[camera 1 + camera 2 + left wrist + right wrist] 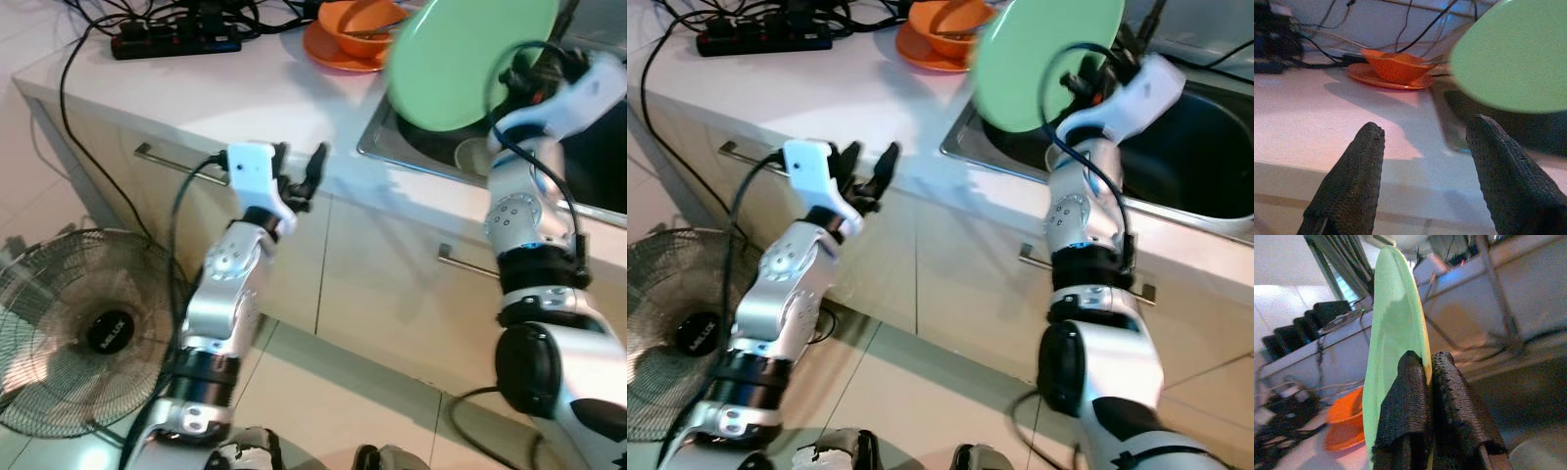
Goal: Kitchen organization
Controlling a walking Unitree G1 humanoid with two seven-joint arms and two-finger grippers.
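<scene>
A light green plate [470,59] hangs tilted on edge above the left rim of the steel sink [387,137]. My right gripper [1427,377] is shut on its rim, one finger on each face. An orange bowl [362,24] rests on an orange plate [328,54] on the white counter, just left of the sink. My left gripper [299,171] stands open at the counter's front edge, its fingers [1359,176] pointing at the orange dishes with nothing between them.
A black power strip [176,41] with tangled cables lies at the back left of the counter. Cabinet doors with bar handles [171,162] run below the counter. A floor fan [78,328] stands at lower left. A pale dish [470,155] lies inside the sink.
</scene>
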